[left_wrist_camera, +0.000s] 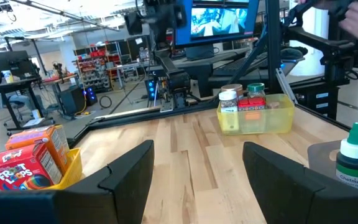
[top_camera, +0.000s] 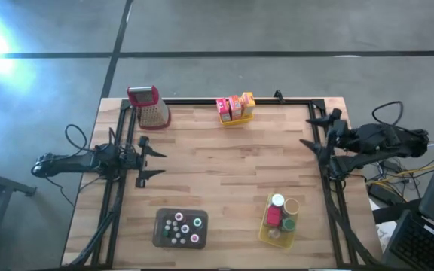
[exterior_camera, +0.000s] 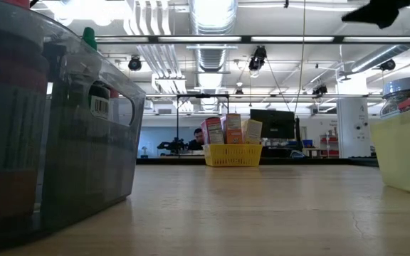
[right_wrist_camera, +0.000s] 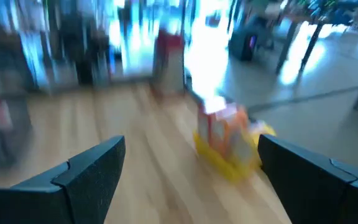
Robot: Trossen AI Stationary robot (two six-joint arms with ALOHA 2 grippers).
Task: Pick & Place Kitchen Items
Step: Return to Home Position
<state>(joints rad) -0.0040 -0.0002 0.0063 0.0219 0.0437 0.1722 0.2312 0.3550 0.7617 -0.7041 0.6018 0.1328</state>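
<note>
Bottles (top_camera: 181, 226) with coloured caps are stood upright in the bin (top_camera: 161, 235) at the near edge of the table (top_camera: 224, 169), left of centre. Jars (top_camera: 283, 209) are packed into the near basket (top_camera: 271, 235) on the near right, well apart from the bin. Boxes (top_camera: 234, 108) in orange, yellow and red are stood side by side in the far basket (top_camera: 236, 121) at the far edge, about mid-table. The grater (top_camera: 149, 105) is stood to their left, near the far left corner. The left gripper (top_camera: 157, 162) is held at the table's left side, pointed right, between the grater and the bin but apart from both. Its jaws are partly open and nothing is gripped between them. The right gripper (top_camera: 307, 130) is held at the right edge, toward the far side, and is pointed left. Its jaws are parted wide and likewise empty, with only bare wood and the distant boxes seen between the fingers in the right wrist view. No item is touched by either gripper. A person (exterior_camera: 196, 140) is seen in the room beyond the far edge, partly hidden behind the far basket.
</note>
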